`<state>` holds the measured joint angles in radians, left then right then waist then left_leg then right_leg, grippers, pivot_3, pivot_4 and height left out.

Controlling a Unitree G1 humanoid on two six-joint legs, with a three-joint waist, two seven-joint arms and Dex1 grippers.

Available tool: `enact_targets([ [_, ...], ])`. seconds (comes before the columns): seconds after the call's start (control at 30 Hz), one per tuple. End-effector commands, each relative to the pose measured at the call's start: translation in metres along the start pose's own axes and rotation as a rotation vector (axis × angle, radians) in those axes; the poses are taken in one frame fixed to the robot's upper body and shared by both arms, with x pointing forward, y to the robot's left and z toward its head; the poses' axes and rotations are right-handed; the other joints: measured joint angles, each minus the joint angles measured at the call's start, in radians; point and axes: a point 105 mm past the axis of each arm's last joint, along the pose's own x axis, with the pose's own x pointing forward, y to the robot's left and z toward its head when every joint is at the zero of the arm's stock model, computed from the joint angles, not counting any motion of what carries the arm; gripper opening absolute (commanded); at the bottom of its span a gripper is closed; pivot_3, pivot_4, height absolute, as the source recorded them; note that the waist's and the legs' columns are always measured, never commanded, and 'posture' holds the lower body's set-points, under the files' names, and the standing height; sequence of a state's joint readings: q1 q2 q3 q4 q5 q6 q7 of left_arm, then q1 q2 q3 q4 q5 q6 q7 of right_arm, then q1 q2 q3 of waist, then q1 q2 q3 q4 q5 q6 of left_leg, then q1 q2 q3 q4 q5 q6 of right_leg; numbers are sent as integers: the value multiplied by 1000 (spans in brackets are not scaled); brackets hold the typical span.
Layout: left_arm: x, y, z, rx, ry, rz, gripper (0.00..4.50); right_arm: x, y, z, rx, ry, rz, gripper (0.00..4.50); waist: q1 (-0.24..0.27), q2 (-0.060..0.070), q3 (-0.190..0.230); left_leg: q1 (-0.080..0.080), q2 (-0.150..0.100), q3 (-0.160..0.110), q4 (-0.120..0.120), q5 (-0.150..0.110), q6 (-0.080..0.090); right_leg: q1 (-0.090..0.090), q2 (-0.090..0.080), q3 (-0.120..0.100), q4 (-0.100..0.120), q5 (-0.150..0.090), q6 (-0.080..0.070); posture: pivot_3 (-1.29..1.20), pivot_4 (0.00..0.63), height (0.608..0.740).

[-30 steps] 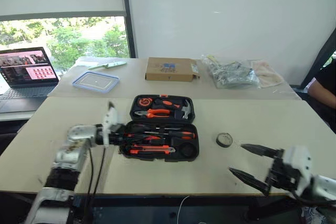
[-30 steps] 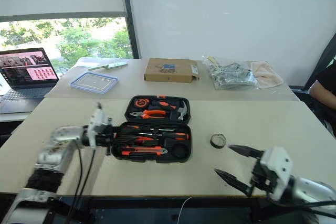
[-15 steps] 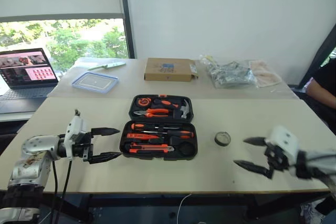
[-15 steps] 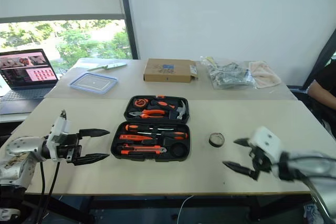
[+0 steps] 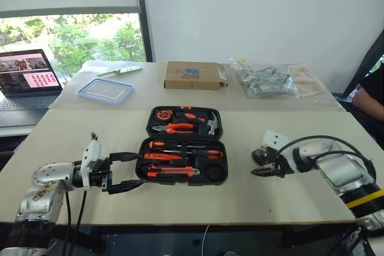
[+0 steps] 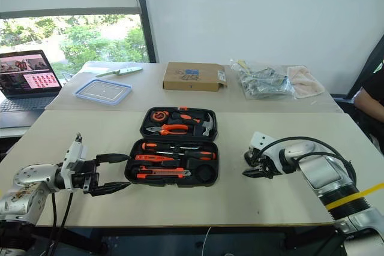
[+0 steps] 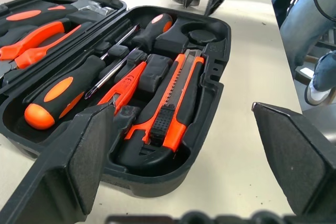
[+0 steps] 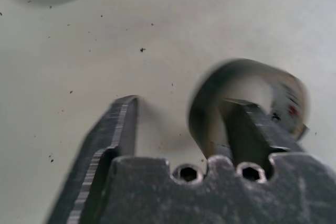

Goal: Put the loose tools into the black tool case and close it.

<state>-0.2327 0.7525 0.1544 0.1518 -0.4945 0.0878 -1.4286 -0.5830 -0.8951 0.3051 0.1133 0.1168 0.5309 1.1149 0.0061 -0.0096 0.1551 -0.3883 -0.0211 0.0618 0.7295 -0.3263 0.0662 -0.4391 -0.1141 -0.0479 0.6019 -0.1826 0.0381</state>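
Observation:
The black tool case (image 5: 223, 148) lies open mid-table. Its near half holds two orange-and-black screwdrivers (image 5: 180, 145), a slim orange one (image 7: 123, 85) and the utility knife (image 5: 171, 172). My left gripper (image 5: 141, 169) is open and level at the case's left end, holding nothing. To the right of the case, the small black tape roll (image 5: 259, 155) rests on the table. My right gripper (image 5: 257, 164) tilts down onto it. One finger (image 8: 247, 124) is inside the roll's (image 8: 252, 93) hole and the other (image 8: 118, 124) stands outside, with a gap left to the roll's wall.
The case's lid half (image 5: 211, 112) carries pliers, a hammer and a tape measure. On the far table are a cardboard box (image 5: 192, 75), a blue-rimmed clear container (image 5: 108, 90), a laptop (image 5: 30, 76) and a plastic bag (image 5: 264, 82). A person (image 5: 373, 94) sits at the right edge.
My left gripper has pulled back out of the case and opened wide. My right gripper has travelled forward and left to the tape roll, tipped down and narrowed, one finger entering its hole.

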Motion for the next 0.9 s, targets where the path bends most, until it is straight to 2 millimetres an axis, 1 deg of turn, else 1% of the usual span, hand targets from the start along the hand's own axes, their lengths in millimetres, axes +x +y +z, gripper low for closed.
enact_targets([
  [0.03,1,-1,10,49,-20,-4,4500,-12,-3,17,-104,-57,30,1177,0,0,0,0,0,0,0,0,0,0,0,0,0,0,0,0,150,740],
  [0.07,1,-2,11,52,-22,-6,4500,-15,-1,24,-136,-87,52,800,0,0,0,0,0,0,0,0,0,0,0,0,0,0,0,0,150,740],
  [0.1,2,-2,11,53,-23,-7,4500,-18,7,35,-183,-140,109,379,-2,0,0,1,0,0,0,0,0,0,0,0,0,0,0,0,150,740],
  [0.13,2,-2,11,53,-24,-7,4500,-21,15,47,-218,-196,164,55,-4,0,0,1,0,0,0,0,0,0,0,0,1,0,0,0,150,740],
  [0.2,2,-3,10,53,-24,-8,4500,-27,35,75,-270,-313,274,55,-8,0,0,1,0,0,0,0,-1,0,1,0,1,0,0,0,150,740],
  [0.27,2,-3,9,52,-26,-7,4500,-25,53,98,-300,-383,351,55,-15,0,0,1,1,0,0,0,-1,0,1,0,1,0,0,0,150,740],
  [0.33,3,-4,8,51,-26,-8,4500,-18,68,114,-316,-407,396,55,-20,0,0,1,2,0,0,0,-1,0,1,0,2,0,-1,0,150,740],
  [0.4,4,-6,6,50,-26,-11,4500,-9,77,121,-312,-400,419,55,-19,0,0,2,1,0,0,0,-1,0,1,0,4,0,-1,0,150,740],
  [0.47,5,-8,5,47,-20,-18,4500,4,83,122,-298,-354,436,55,-16,0,0,2,1,0,0,0,-1,0,0,0,4,0,-1,0,150,740],
  [0.5,5,-8,4,47,-18,-20,4500,11,84,118,-306,-313,438,55,-14,0,0,2,0,-1,1,0,-1,-1,-1,0,5,0,-1,0,150,740],
  [0.6,6,-9,4,49,-14,-21,4500,29,75,102,-364,-177,371,55,-10,0,0,1,-1,-1,1,0,-1,-1,-1,0,6,0,-1,0,150,740],
  [0.77,5,-9,5,53,-10,-14,4500,33,70,95,-363,-110,357,55,-13,0,0,2,-1,-1,1,0,-1,-1,-1,0,6,0,-1,0,150,740],
  [0.9,2,-8,2,52,-5,0,4500,33,61,87,-340,-53,335,55,-15,0,0,2,-1,0,1,1,-1,-1,-1,0,6,0,-1,0,150,740],
])
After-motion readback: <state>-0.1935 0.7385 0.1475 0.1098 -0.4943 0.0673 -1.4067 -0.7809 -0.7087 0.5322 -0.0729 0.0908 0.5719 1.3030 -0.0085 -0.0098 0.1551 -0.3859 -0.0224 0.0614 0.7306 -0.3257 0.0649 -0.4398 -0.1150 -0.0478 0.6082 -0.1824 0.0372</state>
